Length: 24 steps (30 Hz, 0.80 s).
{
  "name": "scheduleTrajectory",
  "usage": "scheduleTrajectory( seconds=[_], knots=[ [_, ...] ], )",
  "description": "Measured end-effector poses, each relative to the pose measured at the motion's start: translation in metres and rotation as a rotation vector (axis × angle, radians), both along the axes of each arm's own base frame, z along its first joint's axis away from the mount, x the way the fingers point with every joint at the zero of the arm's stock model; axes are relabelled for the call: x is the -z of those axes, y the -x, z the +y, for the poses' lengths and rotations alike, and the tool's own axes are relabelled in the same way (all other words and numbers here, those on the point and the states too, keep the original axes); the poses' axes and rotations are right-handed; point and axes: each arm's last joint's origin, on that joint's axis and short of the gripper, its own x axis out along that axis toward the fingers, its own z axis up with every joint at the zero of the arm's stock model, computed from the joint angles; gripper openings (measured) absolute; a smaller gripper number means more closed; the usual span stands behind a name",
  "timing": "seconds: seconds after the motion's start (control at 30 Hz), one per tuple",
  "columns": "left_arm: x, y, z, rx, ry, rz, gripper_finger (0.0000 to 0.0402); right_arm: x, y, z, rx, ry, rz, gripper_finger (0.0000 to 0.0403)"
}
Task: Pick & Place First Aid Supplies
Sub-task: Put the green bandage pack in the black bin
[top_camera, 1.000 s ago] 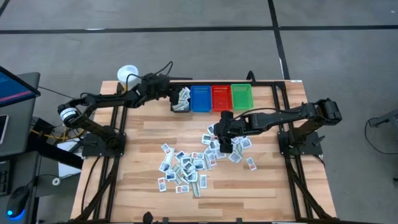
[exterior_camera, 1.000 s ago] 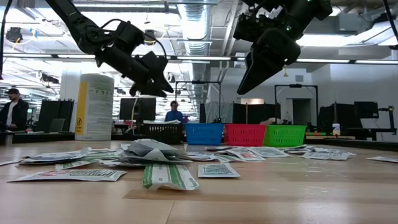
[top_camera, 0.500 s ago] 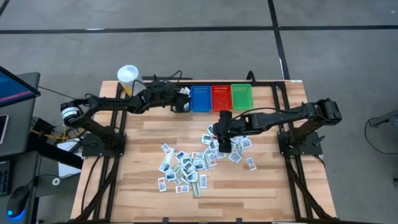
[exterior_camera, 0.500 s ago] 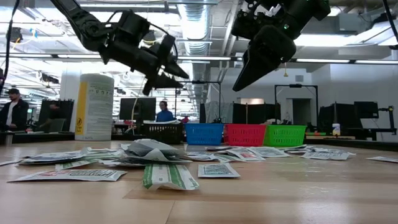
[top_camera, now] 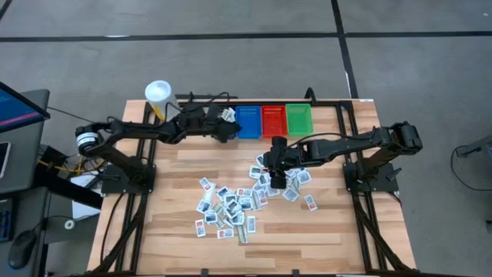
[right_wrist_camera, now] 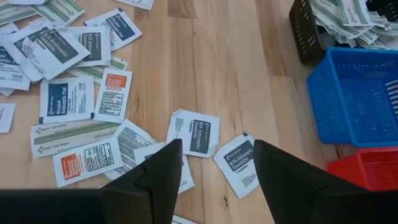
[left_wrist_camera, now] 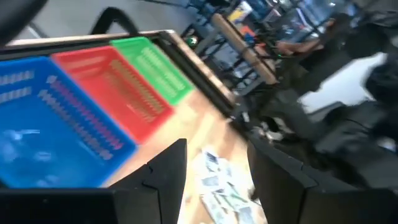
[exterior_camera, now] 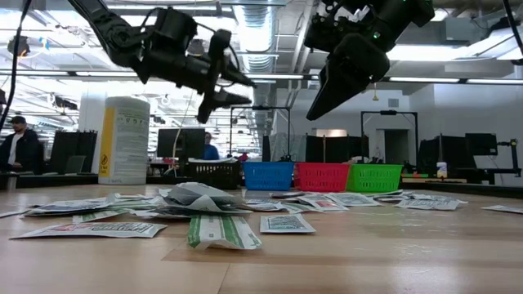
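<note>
My right hand (right_wrist_camera: 211,180) hangs open over the scattered packets (top_camera: 231,204) on the table (top_camera: 330,231), jaws spread around a dark-labelled packet (right_wrist_camera: 198,132). I should drop straight down, pinch one edge only, and lift cleanly so neighbours don't drag. My left hand (top_camera: 223,127) hovers empty and open by the black bin (right_wrist_camera: 311,31) and blue bin (top_camera: 247,121).

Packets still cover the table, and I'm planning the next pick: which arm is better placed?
Right. The right gripper hangs open directly over the loose packets, while the left gripper is at the bins.
</note>
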Motion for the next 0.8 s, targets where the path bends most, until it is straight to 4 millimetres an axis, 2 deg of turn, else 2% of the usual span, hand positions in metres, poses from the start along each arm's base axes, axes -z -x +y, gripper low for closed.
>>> scheduleTrajectory(
  seconds=[0.17,0.4,0.57,0.8],
  knots=[
    [-0.019,0.001,-0.023,0.108,-0.072,-0.061,0.0170,0.000,0.000,0.000,0.005,-0.006,-0.001,0.0195],
    [-0.048,0.006,-0.068,0.271,-0.162,-0.163,0.0169,-0.001,-0.001,0.008,0.040,-0.059,-0.028,0.0197],
    [-0.065,0.017,-0.101,0.388,-0.226,-0.220,0.0165,0.000,0.001,0.024,0.076,-0.182,-0.035,0.0194],
    [-0.077,0.033,-0.143,0.549,-0.220,-0.258,0.0163,0.005,0.009,0.055,0.118,-0.326,0.017,0.0191]
  ],
)
